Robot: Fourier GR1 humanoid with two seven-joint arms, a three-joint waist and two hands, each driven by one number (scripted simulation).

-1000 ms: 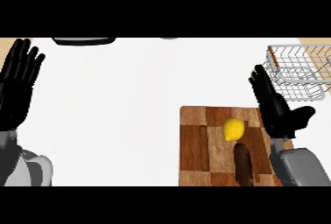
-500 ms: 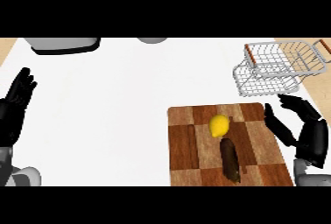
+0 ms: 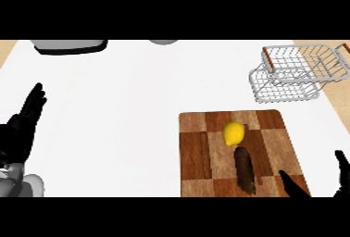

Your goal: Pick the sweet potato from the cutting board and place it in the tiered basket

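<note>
right hand barely in view at the bottom right edge, only black fingertips showing over the near right corner of the checkered wooden cutting board; they look spread and hold nothing. dark brown elongated sweet potato lies on the board's near half, just left of those fingertips, not touched. yellow lemon just beyond it. left hand rests open at the left edge, fingers straight. white wire tiered basket far right, just beyond the board's far right corner. grey appliance at far left.

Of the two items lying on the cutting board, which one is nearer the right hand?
The dark brown sweet potato, long and lying lengthwise, is nearer the right hand. The yellow lemon lies beyond it, toward the basket.
</note>
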